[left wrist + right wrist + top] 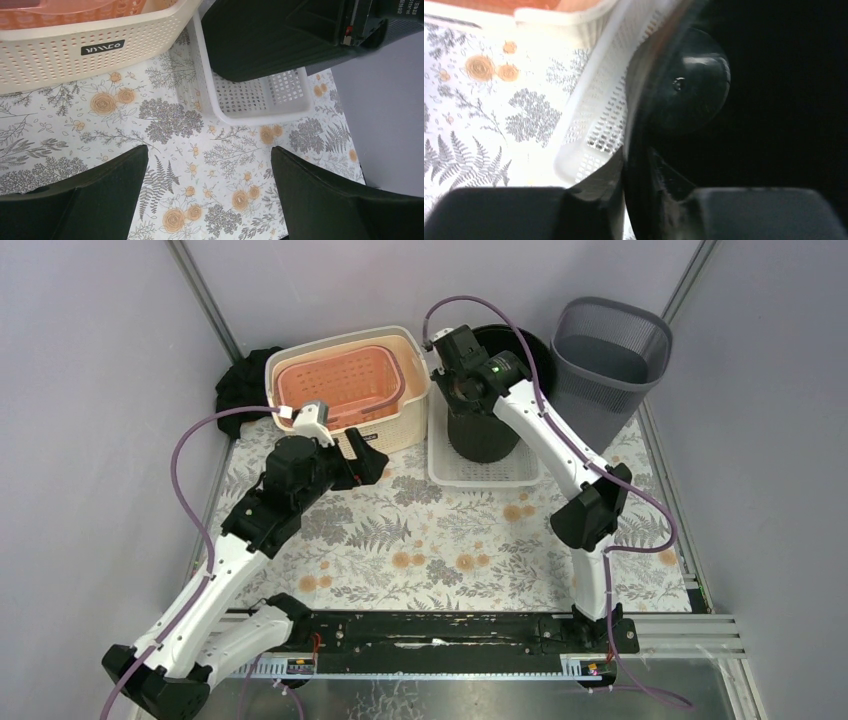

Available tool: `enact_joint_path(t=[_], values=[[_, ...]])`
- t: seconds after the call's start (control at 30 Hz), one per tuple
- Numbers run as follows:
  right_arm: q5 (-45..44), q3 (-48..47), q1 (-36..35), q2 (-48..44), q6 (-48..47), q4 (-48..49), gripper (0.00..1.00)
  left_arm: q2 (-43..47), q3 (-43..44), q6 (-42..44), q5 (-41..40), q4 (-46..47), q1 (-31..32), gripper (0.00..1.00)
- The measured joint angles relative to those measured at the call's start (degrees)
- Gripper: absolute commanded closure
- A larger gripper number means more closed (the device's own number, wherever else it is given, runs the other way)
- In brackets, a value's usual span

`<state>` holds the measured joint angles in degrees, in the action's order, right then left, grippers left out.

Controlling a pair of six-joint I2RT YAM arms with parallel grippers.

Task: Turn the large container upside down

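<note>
While upright, black container (485, 435) (tall, round)

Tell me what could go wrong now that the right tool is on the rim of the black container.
The right tool grips only the thin rim of the black container, so it might slip while turning. The container stands in the white tray, close beside the cream basket; tipping it could drag the tray or knock the basket.

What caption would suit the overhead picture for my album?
Right claw straddles the rim of a tall black round bin standing in a white perforated tray.
</note>
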<state>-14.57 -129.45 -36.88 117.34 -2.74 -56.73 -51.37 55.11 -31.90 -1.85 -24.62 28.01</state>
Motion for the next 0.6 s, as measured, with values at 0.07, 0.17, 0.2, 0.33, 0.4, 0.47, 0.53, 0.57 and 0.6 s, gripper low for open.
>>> enact_joint_path(t=[0.07,0.17,0.2,0.33,0.4,0.47,0.53,0.57,0.6], values=[[0.13,-0.61,-0.33,0.0,-0.22,0.87,0.99,0.59,-0.02,-0.31,-0.7,-0.28,0.17,0.0],[-1.27,-1.79,-0.63,0.0,0.07,-0.55,1.0,1.22,-0.02,-0.44,-1.46,-1.05,0.24,0.0],[-1.33,-2.27,-0.59,0.0,-0.09,-0.92,1.0,1.31,-0.02,-0.44,-1.64,-1.2,0.24,0.0],[-1.11,-6.36,-0.57,0.59,1.03,-2.27,1.0,1.29,-0.02,-0.59,-1.64,-1.92,0.26,0.0],[-1.11,-8.87,-0.57,0.68,1.38,-2.73,1.0,1.29,-0.02,-0.61,-1.64,-2.36,0.26,0.0],[-1.16,-10.97,-0.57,0.5,2.05,-2.91,1.0,1.31,-0.02,-0.63,-1.64,-2.71,0.26,0.0],[-1.27,-11.76,-0.57,-0.74,2.86,-2.73,1.0,1.42,0.04,-0.63,-1.66,-3.04,0.26,0.0],[-1.25,-11.67,-0.57,-1.9,3.41,-2.73,1.0,1.51,0.15,-0.63,-1.7,-3.32,0.26,0.0],[-1.01,-11.28,-0.57,-3.37,4.15,-2.67,1.0,1.66,0.31,-0.63,-1.81,-3.58,0.26,0.0]])
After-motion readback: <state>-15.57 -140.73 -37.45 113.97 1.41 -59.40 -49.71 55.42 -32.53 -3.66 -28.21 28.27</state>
